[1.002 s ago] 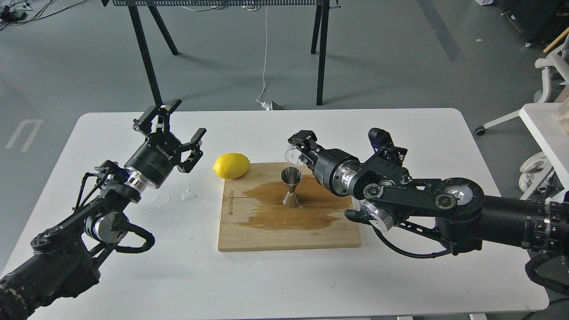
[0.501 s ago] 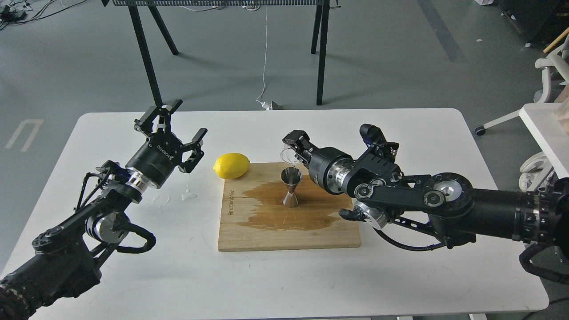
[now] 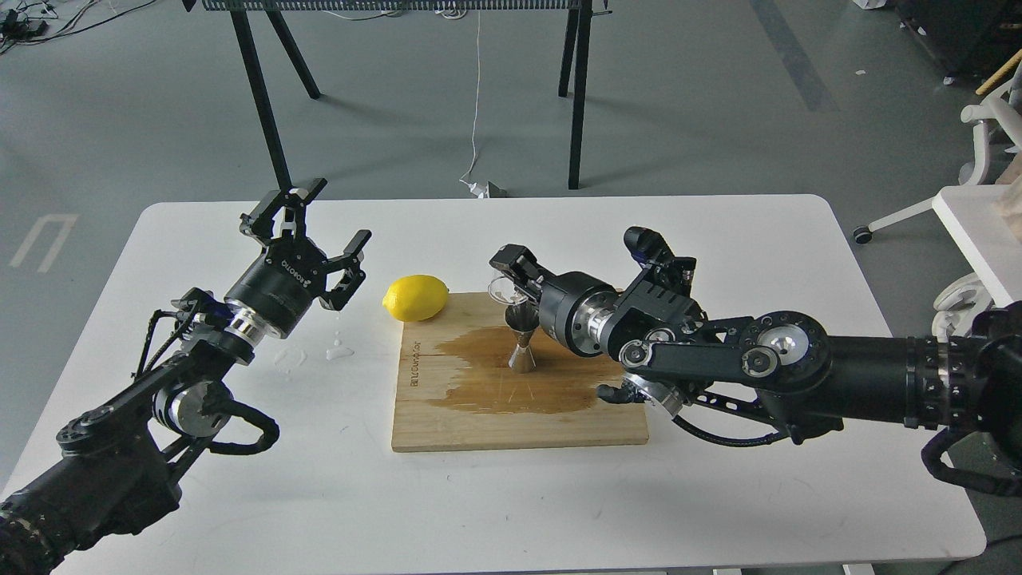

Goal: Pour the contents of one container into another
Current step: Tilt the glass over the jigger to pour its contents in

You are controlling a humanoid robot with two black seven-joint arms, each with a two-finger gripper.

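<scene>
The steel hourglass jigger (image 3: 522, 345) stands upright on the wet wooden board (image 3: 519, 415). Just above and behind its rim hangs the clear glass cup (image 3: 501, 291), tipped on its side, with my right gripper (image 3: 509, 279) shut on it. The gripper body hides part of the jigger's upper cone. Over the table's left side my left gripper (image 3: 318, 217) is held up and open, with nothing between its fingers.
A yellow lemon (image 3: 415, 297) lies at the board's far left corner. A brown wet patch (image 3: 511, 375) covers the board's middle, and small drops (image 3: 339, 349) lie on the white table (image 3: 239, 495). Black trestle legs stand behind the table.
My right arm has slid slightly left with the glass cup, which is still over and just behind the jigger's rim. The left arm has not moved.
</scene>
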